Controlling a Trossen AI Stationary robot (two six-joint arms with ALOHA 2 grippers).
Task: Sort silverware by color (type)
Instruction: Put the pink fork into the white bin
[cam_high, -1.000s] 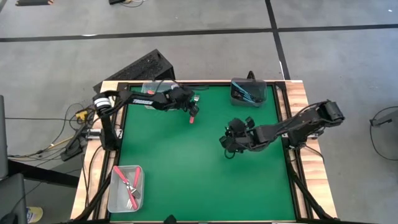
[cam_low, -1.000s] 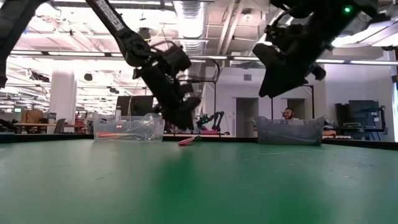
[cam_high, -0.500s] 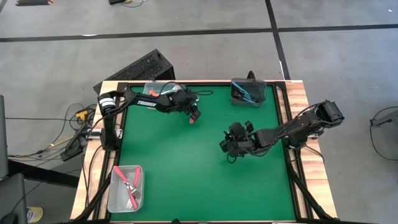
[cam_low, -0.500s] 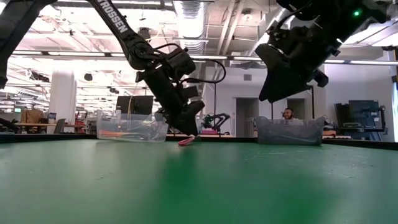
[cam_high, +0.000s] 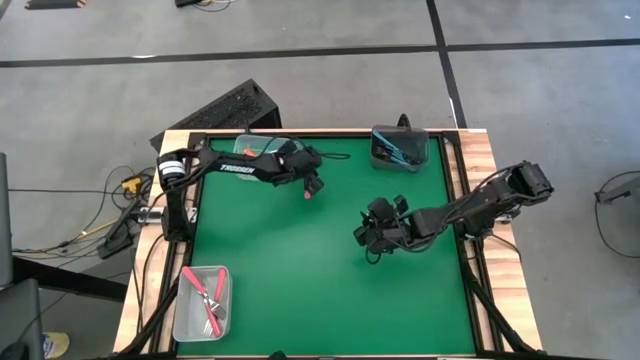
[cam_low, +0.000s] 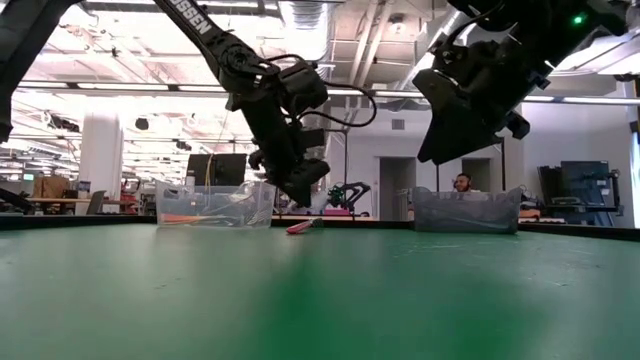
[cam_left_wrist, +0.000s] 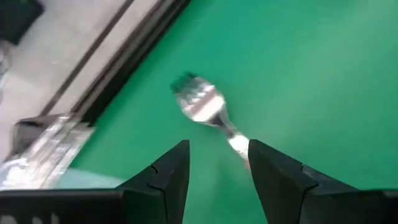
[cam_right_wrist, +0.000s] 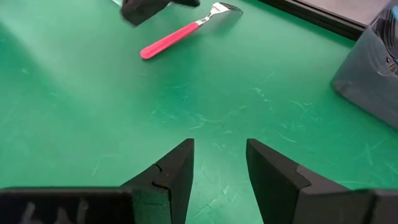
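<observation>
Green table (cam_high: 300, 270): red-handled fork (cam_high: 310, 190) lying flat; clear bin (cam_high: 252, 146) just beyond fork, dark bin (cam_high: 399, 147) far corner, clear bin of red forks (cam_high: 203, 302) near corner.

Fork (cam_high: 311, 191) lies on table (cam_high: 300, 290) at about 11 o'clock from centre, under left gripper (cam_high: 313, 181). Right gripper (cam_high: 366, 236) sits at 3 o'clock of centre, well apart from fork. Bin (cam_high: 399, 147) at 1 o'clock edge holds forks. Bin (cam_high: 256, 146) at 11 o'clock edge, behind left arm. Bin (cam_high: 203, 302) at 7 o'clock corner holds forks.
</observation>
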